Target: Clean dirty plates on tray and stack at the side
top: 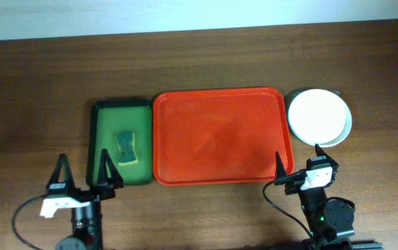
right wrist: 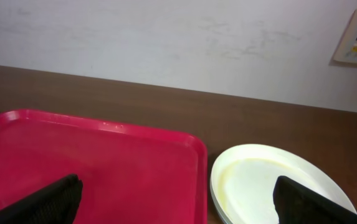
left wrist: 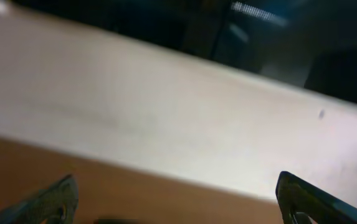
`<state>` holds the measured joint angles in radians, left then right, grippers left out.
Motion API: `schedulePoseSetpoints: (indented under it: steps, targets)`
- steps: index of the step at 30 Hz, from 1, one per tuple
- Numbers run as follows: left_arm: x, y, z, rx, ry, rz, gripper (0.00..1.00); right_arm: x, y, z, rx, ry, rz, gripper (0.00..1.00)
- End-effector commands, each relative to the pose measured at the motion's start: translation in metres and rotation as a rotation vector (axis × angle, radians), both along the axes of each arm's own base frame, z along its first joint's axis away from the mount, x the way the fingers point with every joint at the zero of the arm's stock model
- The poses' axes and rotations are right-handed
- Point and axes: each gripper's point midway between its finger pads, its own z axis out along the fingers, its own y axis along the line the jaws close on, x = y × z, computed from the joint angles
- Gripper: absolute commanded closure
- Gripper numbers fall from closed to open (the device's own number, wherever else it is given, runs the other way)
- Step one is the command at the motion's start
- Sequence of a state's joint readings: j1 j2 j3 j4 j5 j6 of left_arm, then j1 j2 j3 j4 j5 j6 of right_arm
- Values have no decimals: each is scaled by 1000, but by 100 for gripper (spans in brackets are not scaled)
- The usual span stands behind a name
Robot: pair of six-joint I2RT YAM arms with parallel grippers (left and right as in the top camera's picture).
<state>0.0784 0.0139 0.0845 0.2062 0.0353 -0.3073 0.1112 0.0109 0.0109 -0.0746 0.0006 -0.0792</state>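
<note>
The dirty plates [top: 319,116] lie stacked on the desk [top: 46,83] just right of the tray [top: 219,92], by its far right corner, with the white one on top and a paler rim peeping out beneath, while the tray itself is bare. The right pincer [top: 297,154] hangs just near of the stack, wide open and holding nothing, so a careless reach forward could clip a rim and slide the uneven pile; a faint yellowish tinge on the top plate may mean leftover smear. The left pincer [top: 83,163], equally open and empty, sits by the green tray [top: 101,139] and sponge [top: 126,148], posing little risk
</note>
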Motion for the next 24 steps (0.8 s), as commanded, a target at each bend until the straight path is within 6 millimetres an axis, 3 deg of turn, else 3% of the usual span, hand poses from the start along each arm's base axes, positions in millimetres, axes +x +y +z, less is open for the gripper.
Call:
schedulePoseSetpoints:
  steps: [1,5,7,13,24]
  targets:
    - [8,-3,-32,0,60,-16,1,0,-1,-2,-1,4,-7,2]
    - [14,-3,-74,26,231,-11,1,0,-1,-2,-1,4,-7,2]
    - [13,-6,-104,126,356,-19,1,0,-1,-2,-1,4,-7,2]
    - [13,-10,-104,260,355,-19,1,0,-1,-2,-1,4,-7,2]
    - [14,-10,-104,258,356,-19,1,0,-1,-2,-1,4,-7,2]
